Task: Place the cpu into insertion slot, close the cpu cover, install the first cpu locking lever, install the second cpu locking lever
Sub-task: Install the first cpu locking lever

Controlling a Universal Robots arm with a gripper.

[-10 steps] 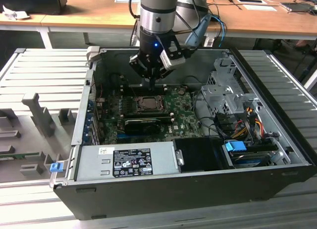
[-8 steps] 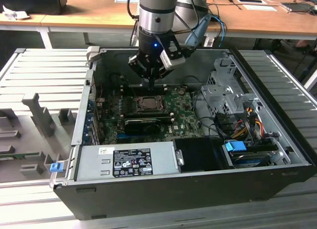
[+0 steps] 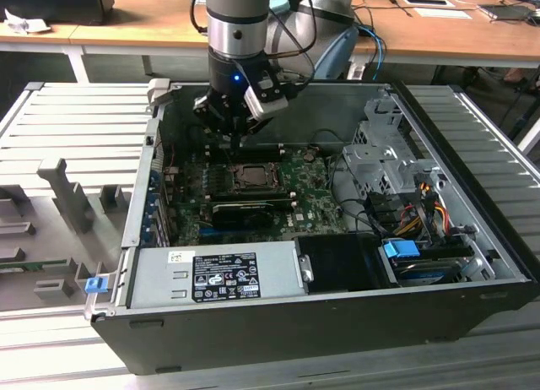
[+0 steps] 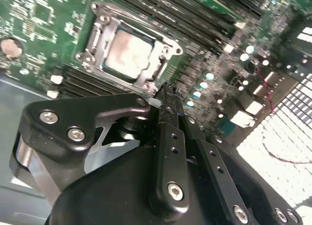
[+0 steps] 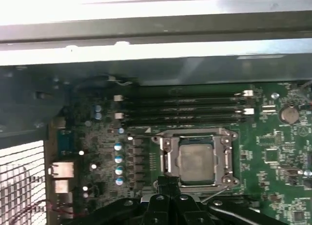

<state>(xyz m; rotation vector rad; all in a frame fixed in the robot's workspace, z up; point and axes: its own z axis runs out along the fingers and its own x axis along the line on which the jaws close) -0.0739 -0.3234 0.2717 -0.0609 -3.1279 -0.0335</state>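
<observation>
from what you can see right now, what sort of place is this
Most likely a robotics lab or test bench for computer assembly: an open desktop computer case lies on a slatted metal table, a robot arm reaches down over its motherboard, and wooden desks stand behind.

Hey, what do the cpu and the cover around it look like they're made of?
The cpu: dull silver-grey metal face, judging by its soft matte sheen. The cover: thin bright metal, probably steel; its stamped edges catch the light.
</observation>
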